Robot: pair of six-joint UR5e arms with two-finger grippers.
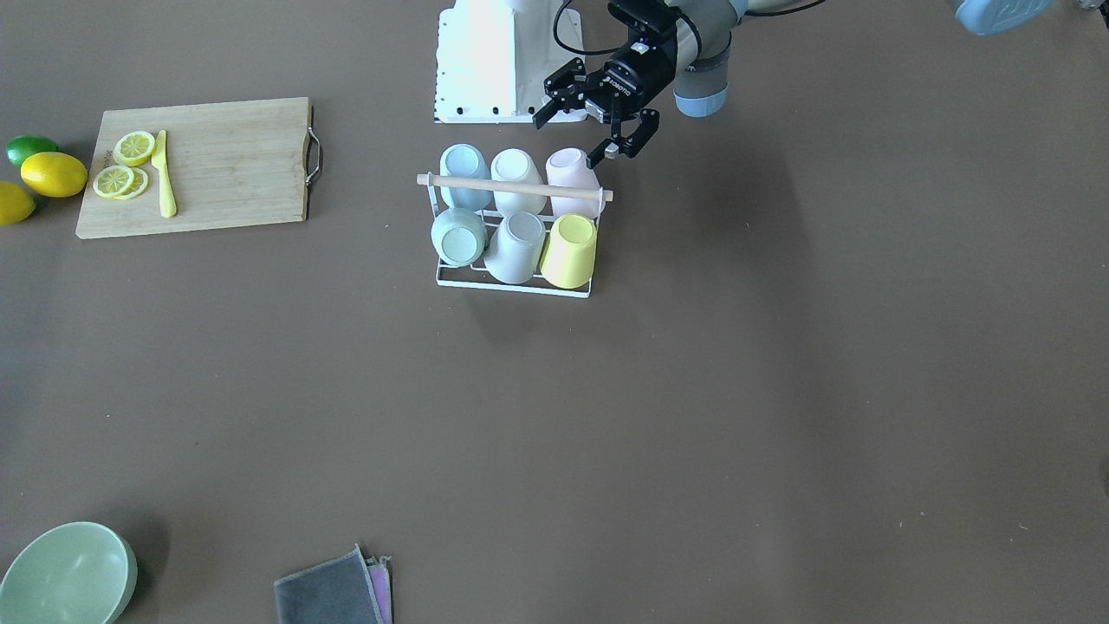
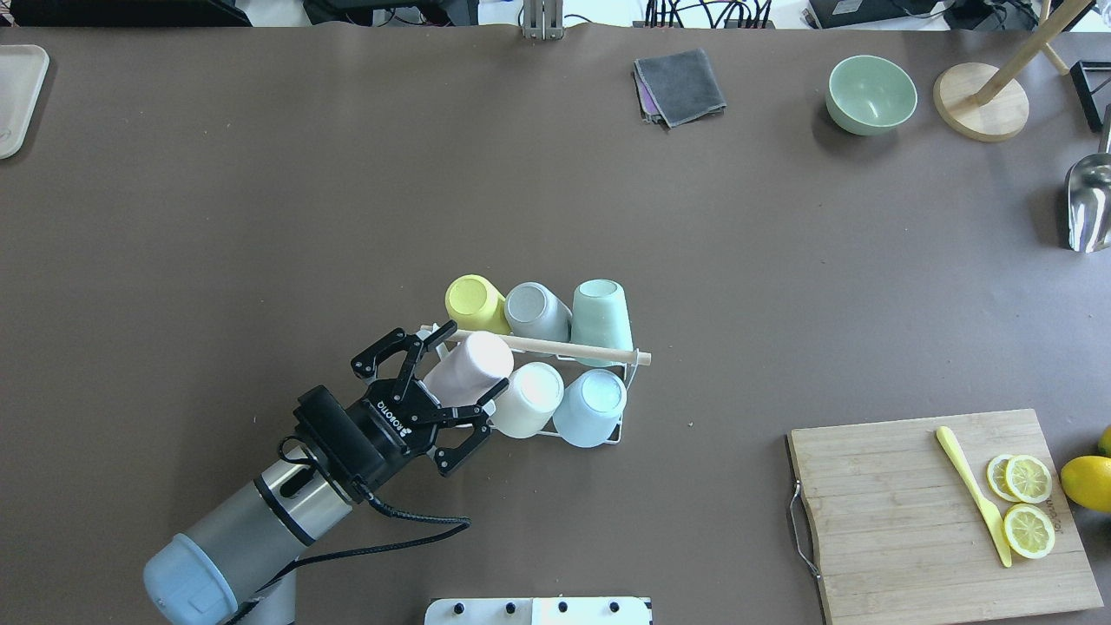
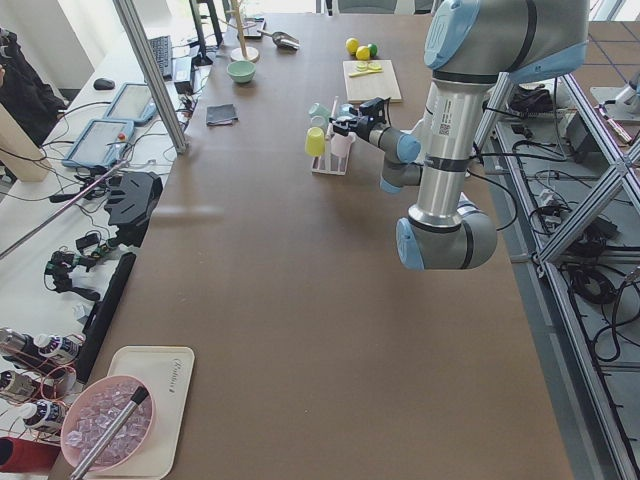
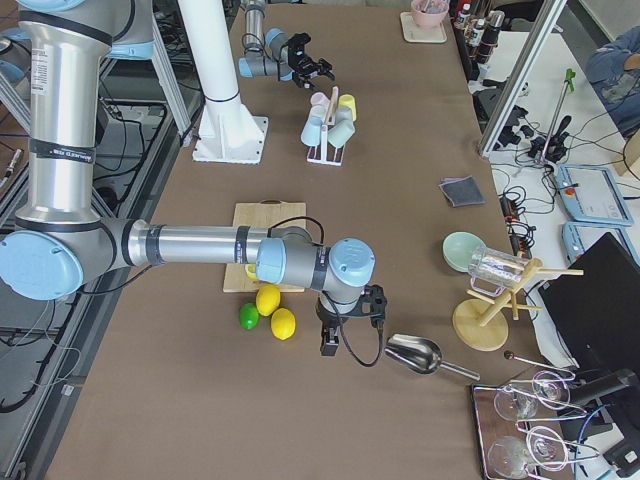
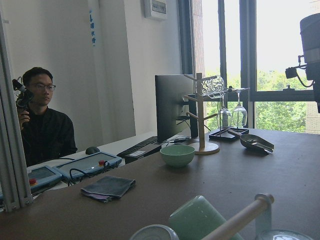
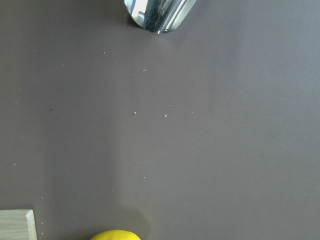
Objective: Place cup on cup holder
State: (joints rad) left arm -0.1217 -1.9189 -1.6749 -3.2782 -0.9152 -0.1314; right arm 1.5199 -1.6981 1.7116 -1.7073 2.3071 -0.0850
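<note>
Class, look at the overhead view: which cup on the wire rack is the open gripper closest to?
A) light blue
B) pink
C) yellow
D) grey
B: in the overhead view the open left gripper frames the pink cup at one end of the cup holder; the other cups lie farther off.

6 cups (image 2: 531, 398) sit on the cup holder (image 2: 555, 348) — cutting board (image 2: 894, 521) well apart.

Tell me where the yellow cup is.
In the overhead view, the yellow cup sits on the cup holder, at its far-left corner, beside the grey cup.
</note>
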